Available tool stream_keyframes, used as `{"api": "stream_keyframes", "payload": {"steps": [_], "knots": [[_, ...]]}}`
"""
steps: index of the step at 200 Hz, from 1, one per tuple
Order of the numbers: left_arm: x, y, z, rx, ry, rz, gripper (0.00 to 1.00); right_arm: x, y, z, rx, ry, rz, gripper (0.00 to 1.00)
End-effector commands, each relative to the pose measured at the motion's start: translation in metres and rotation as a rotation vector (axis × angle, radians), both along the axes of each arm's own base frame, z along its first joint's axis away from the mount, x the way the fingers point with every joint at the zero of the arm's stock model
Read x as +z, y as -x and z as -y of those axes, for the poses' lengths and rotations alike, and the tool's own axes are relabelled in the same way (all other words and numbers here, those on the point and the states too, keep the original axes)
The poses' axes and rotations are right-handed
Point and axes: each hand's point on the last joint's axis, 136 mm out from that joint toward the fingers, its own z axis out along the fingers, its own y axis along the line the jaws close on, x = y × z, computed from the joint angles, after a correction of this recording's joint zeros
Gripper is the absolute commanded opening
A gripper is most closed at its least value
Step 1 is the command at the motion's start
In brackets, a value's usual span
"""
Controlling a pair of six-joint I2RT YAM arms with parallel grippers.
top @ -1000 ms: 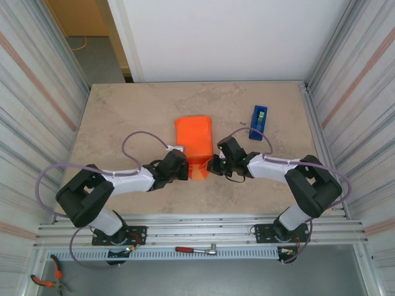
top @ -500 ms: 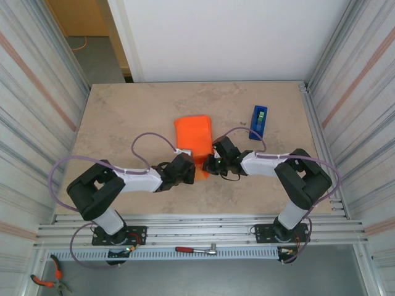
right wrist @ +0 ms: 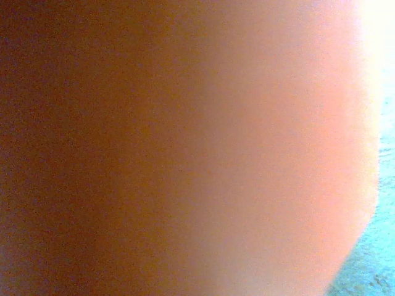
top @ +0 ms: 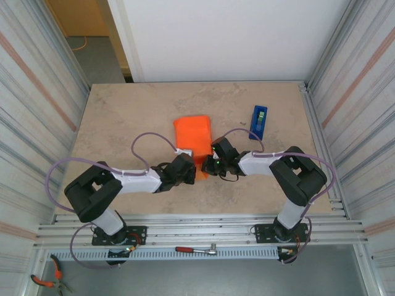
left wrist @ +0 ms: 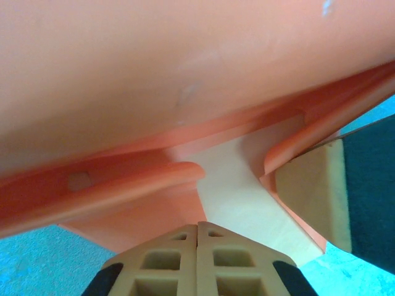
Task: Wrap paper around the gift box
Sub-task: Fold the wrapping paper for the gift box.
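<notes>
Left jaws: the left gripper [left wrist: 197,243] is closed tip to tip on nothing, nosed at the near end fold of the paper [left wrist: 185,74].
Right jaws: the right gripper [top: 208,165] is closed too; any pinch is too blurred to tell.
Gift box: hidden, probably inside the orange bundle mid-surface [top: 123,117].
Done: body covered.
Remaining: near end flaps look loose; the tape dispenser [top: 258,121] sits well apart.

The paper [top: 192,132] is a thin, matt orange sheet, smooth with soft creases. The table [top: 123,117] looks like mottled beige stone, matt; the tape dispenser [top: 258,121] is blue plastic.
</notes>
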Motion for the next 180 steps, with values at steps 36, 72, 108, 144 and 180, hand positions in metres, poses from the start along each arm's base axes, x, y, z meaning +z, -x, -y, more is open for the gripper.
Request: {"api": "stream_keyframes", "payload": {"steps": [36, 72, 108, 144, 180], "knots": [[-0.005, 0.009, 0.0, 0.008, 0.002, -0.013, 0.0, 0.005, 0.012, 0.003, -0.009, -0.013, -0.02, 0.0], [-0.015, 0.016, -0.006, 0.009, -0.014, -0.032, 0.0, 0.013, 0.017, 0.008, -0.009, -0.004, -0.004, 0.0], [-0.019, 0.023, -0.004, -0.002, -0.023, -0.039, 0.0, 0.003, 0.023, 0.012, -0.008, 0.013, -0.02, 0.0], [-0.008, 0.021, -0.002, 0.001, -0.01, -0.021, 0.0, -0.006, 0.028, 0.01, -0.002, 0.019, -0.041, 0.0], [0.022, 0.016, 0.002, -0.004, 0.022, 0.027, 0.0, 0.009, 0.027, 0.011, -0.014, 0.013, -0.018, 0.0]]}}
